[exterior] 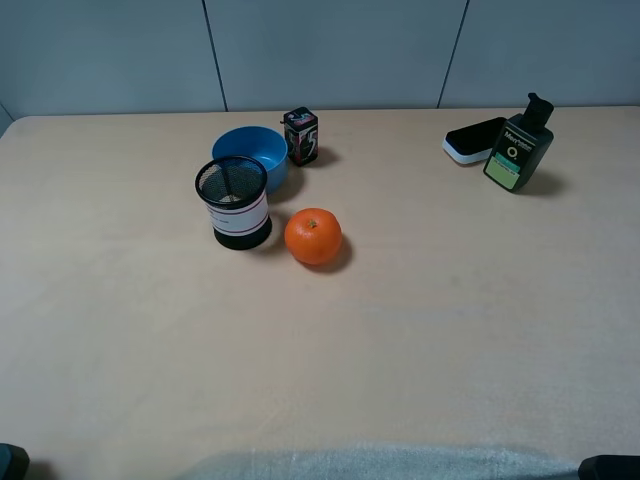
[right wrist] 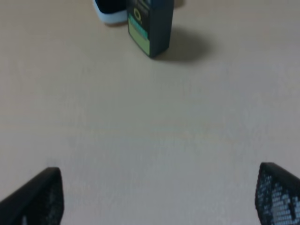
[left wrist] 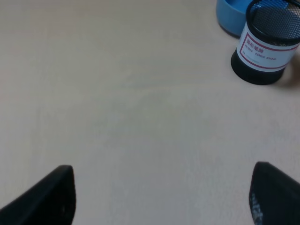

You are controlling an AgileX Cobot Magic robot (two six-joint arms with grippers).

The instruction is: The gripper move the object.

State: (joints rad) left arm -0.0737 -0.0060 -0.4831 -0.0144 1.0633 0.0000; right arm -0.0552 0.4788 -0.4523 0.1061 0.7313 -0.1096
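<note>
The small round orange mandarin [exterior: 313,236] sits on the beige table, just right of a black mesh pen cup [exterior: 233,203] and in front of the blue bowl [exterior: 254,153]. It does not show in either wrist view. My left gripper [left wrist: 161,197] is open and empty, with its black fingers [left wrist: 51,194] wide apart over bare table near the front left corner. My right gripper [right wrist: 159,199] is open and empty too, fingers [right wrist: 276,197] spread over bare table near the front right. In the high view only bits of the arms show at the bottom corners.
The pen cup [left wrist: 267,42] and bowl [left wrist: 232,16] show far from the left gripper. A small dark box [exterior: 301,135] stands behind the bowl. A dark green bottle [exterior: 520,145] [right wrist: 150,26] and a black-and-white eraser [exterior: 473,139] stand at the back right.
</note>
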